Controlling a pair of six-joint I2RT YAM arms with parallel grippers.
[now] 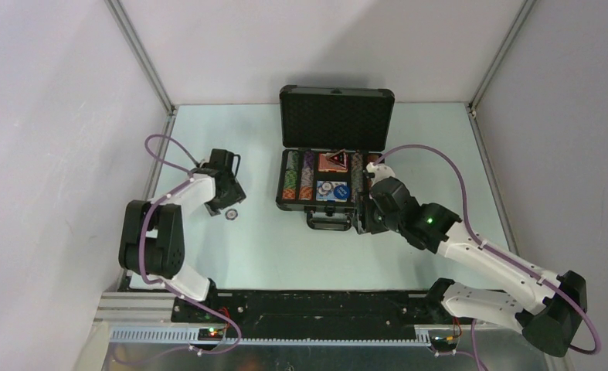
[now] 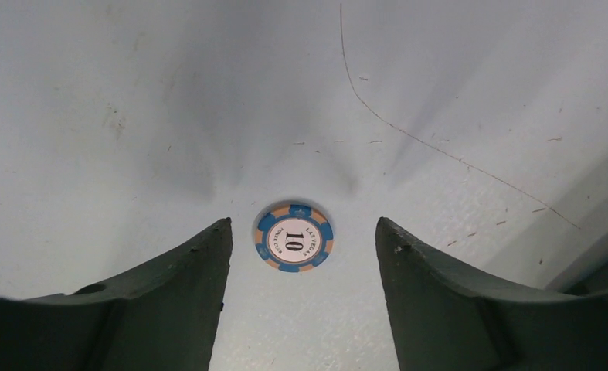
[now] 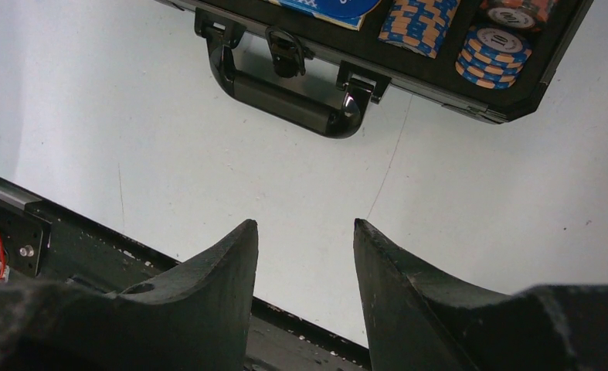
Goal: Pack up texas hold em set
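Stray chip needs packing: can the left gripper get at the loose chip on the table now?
Probably yes: the left gripper hangs open over the loose chip, which lies flat on bare table with nothing in between.

Glossy black plastic handle (image 3: 283, 98); matt, scuffed table (image 2: 130, 116) (foam-lined lid (image 1: 337, 117)).

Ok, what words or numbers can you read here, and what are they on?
"10": centre of the loose chip on the table.
"LAS VEGAS": same chip, beside the number.
Smaller print across from it: too small to read.
Stacked chips in the briefcase: a couple show numbers starting with "10".
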